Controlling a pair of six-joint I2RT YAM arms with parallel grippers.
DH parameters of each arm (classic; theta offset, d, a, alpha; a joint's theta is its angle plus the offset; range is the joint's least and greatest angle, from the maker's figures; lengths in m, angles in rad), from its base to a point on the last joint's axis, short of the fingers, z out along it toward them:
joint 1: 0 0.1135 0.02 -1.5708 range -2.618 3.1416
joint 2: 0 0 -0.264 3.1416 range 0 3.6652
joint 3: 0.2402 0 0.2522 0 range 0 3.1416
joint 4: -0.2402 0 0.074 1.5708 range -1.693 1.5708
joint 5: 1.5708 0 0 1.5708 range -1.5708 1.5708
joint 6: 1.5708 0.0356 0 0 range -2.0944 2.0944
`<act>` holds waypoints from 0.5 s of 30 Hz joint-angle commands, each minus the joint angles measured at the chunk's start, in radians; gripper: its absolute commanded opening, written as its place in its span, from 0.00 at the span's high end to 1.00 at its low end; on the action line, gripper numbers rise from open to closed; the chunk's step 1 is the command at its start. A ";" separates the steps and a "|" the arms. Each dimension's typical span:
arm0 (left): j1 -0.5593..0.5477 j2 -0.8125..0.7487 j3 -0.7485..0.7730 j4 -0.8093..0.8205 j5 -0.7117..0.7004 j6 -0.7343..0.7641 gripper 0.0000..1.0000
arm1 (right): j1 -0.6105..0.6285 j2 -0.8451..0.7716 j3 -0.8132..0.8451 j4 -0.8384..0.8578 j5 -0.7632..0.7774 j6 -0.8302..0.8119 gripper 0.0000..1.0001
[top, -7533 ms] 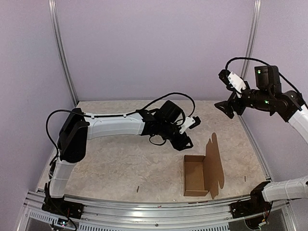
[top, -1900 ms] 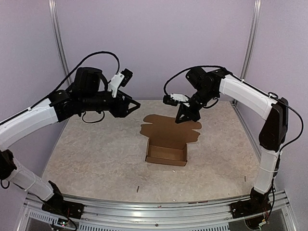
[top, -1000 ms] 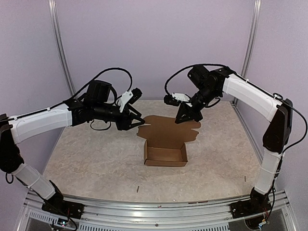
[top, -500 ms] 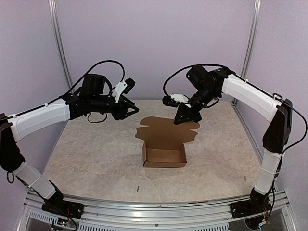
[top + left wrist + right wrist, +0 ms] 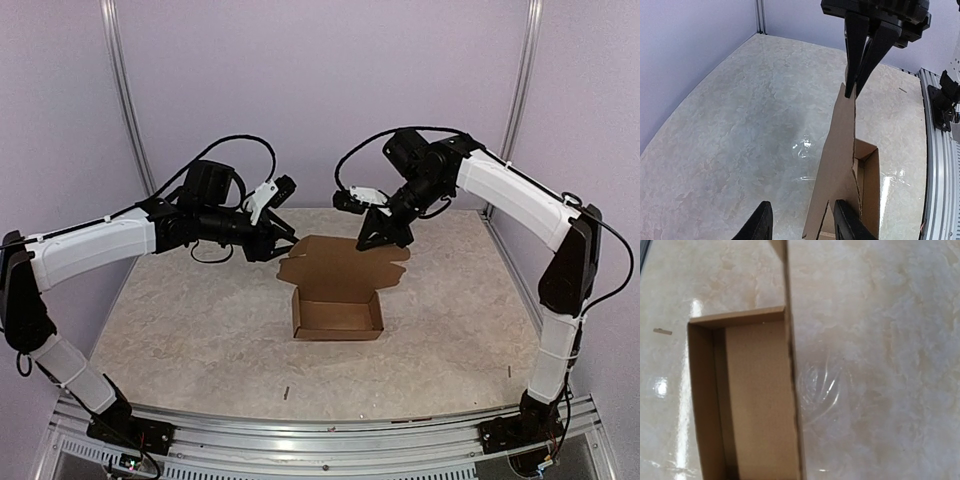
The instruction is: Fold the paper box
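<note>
Right fingers (image 5: 856, 75): shut tight, pinching the top edge of the lid (image 5: 345, 262) of the paper box (image 5: 337, 318). Left fingers (image 5: 280, 242): apart, holding nothing, just beside the lid's left end, with that thin edge lined up with the gap between them; touching or not, cannot tell. Rest of the box hanging from the lid over the middle of the counter (image 5: 180, 330), open side up, long way running left to right, lid joined along the far long wall and standing up off the counter. Left end closer to the left arm, so likely that arm's job next to bend in the rounded tab (image 5: 293, 272) there. Plain brown cardboard, thin and stiff, bendy only at the creases. Shallow, with square corners. Shiny, stone-patterned counter, probably slippery.
</note>
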 commanded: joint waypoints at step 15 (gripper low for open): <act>-0.049 0.036 0.043 -0.033 0.171 0.020 0.59 | 0.007 0.010 0.050 -0.044 -0.095 0.011 1.00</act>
